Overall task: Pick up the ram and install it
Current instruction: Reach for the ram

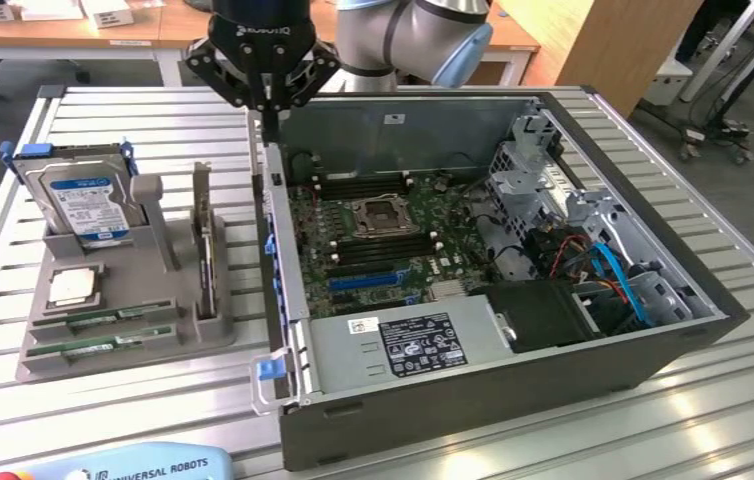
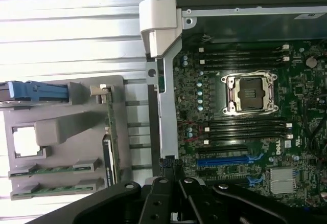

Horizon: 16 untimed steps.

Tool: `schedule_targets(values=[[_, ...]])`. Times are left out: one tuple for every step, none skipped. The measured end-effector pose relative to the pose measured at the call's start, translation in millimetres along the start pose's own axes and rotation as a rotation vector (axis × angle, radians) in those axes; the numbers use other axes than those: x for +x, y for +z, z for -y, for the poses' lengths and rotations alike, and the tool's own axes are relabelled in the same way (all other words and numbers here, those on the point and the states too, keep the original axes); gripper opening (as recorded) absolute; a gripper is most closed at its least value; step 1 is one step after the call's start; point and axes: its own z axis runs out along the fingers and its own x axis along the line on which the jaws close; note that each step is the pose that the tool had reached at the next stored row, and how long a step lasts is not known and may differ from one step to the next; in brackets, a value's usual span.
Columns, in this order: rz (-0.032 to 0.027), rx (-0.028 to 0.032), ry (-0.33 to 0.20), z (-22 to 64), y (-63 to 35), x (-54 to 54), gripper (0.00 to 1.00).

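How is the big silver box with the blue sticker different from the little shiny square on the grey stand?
The silver hard drive with the blue-white label stands upright; the small square silver CPU chip lies flat. The hard drive is much bigger than the chip. The hard drive has a label and blue side clips; the chip is plain silver. Both sit in the grey plastic holder beside the open computer case.

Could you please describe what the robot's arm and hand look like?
The arm is built of rounded silver-grey segments with a light blue joint cap. The hand is black, with angular bar linkages and white lettering across its body.
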Motion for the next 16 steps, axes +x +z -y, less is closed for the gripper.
schedule_targets(values=[[0.0, 0.0, 0.0, 0.2, 0.0, 2.3, 0.1], [0.0, -0.0001, 0.0, 0.4, 0.0, 4.6, 0.1], [0.0, 0.0, 0.0, 0.5, 0.0, 6.8, 0.1], [0.0, -0.0001, 0.0, 0.7, 0.1, 9.0, 0.1], [0.0, 0.0, 0.0, 0.9, 0.1, 11.3, 0.1], [0.0, -0.0001, 0.0, 1.0, 0.2, 13.5, 0.1], [0.0, 0.0, 0.0, 1.2, 0.2, 15.8, 0.1], [0.0, -0.0001, 0.0, 1.4, 0.3, 18.0, 0.1], [0.0001, 0.0, 0.0, 1.5, 0.3, 20.0, 0.1], [0.0, 0.0, 0.0, 1.7, 0.4, 21.9, 0.1], [0.0, 0.0001, 0.0, 1.8, 0.4, 23.8, 0.1], [0.0, 0.0, 0.0, 2.0, 0.5, 25.7, 0.1], [-0.0001, 0.0, 0.0, 2.1, 0.5, 27.7, 0.1], [0.0, 0.0, 0.0, 2.3, 0.6, 29.8, 0.1], [0.0, 0.0, 0.0, 2.5, 0.7, 32.4, 0.1], [0.0, 0.0, 0.0, 2.7, 0.7, 35.1, 0.1]])
